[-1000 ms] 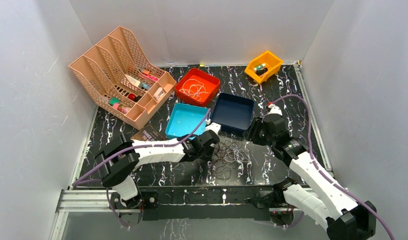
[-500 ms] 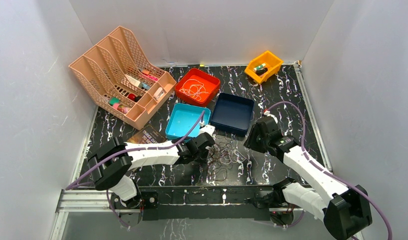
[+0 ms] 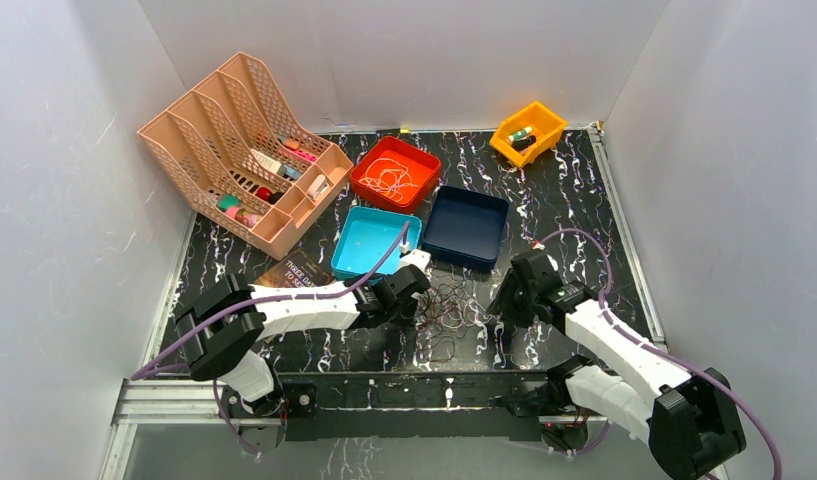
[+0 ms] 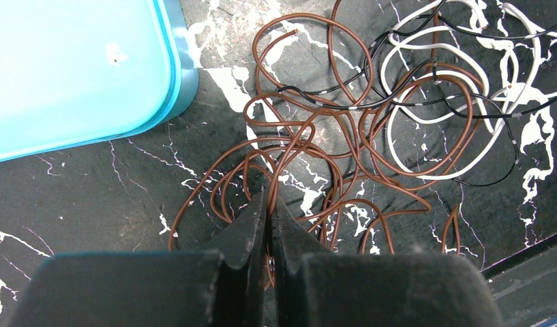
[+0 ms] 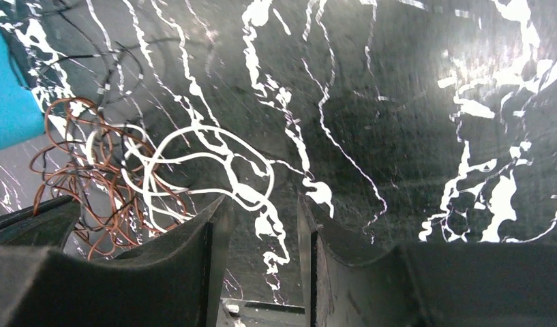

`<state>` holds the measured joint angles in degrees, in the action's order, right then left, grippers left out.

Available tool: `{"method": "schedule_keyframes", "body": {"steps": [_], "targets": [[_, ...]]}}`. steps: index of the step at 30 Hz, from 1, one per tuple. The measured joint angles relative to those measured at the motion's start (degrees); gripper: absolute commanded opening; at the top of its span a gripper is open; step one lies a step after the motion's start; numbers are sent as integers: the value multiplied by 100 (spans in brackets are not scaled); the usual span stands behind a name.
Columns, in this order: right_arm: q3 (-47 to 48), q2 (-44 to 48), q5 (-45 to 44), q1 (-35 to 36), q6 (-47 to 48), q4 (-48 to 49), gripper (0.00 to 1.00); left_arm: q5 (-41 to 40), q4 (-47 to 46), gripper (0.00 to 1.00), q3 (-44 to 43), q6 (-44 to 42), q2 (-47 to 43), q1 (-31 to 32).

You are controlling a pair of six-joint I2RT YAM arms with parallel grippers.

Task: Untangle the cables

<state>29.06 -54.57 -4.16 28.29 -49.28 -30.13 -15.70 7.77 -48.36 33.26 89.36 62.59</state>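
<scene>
1. We see plain white walls (image 3: 434,60) boxing in a black, white-veined marble-look tabletop (image 3: 584,200).
2. The tangle of thin cables (image 3: 452,308) lies between the arms, beside a turquoise plastic tray (image 3: 369,240).
3. The left end effector (image 4: 268,201) is clenched on a reddish-brown wire cable (image 4: 296,153).
4. The right end effector (image 5: 260,221) is released beside a white wire cable (image 5: 214,163).
5. We can barely trace the black wire cable (image 4: 391,102) against the dark surface.

Left gripper blocks the cables' (image 3: 454,310) far-left side.

Bright, even light; glare on the glossy table (image 5: 521,48); right wrist view seems slightly blurred.
</scene>
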Motion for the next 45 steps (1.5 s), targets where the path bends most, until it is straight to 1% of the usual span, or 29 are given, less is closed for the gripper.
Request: {"method": "schedule_keyframes", "body": {"steps": [12,16,20,23,25,30,32,34,38,41,45], "targets": [[-678,273,293,0,-1093,238,46,2,0,0,0,-2,0,0],[-789,315,354,0,-1370,402,44,2,2,0,-2,-4,0,0],[-990,417,398,0,-1665,741,40,2,0,0,-4,-17,0,0],[-1154,470,433,0,-1853,1038,35,2,2,0,-15,-22,2,0],[-1226,476,428,0,-1952,1202,28,2,4,0,-22,-22,2,0],[-1414,713,205,0,-2000,1327,4,2,4,0,-24,-24,2,0],[-1447,909,-9,0,-1976,1239,0,2,4,0,-26,-24,4,0],[-1445,1169,-249,0,-1921,1113,0,2,4,0,-26,-24,7,0],[-1110,1694,-874,0,-1631,579,0,2,4,0,-37,-24,13,0],[-411,1941,-1467,0,-1279,197,0,4,2,0,-50,-26,28,0],[588,2109,-2173,0,-691,-79,0,4,0,0,-52,-44,44,0]]}}
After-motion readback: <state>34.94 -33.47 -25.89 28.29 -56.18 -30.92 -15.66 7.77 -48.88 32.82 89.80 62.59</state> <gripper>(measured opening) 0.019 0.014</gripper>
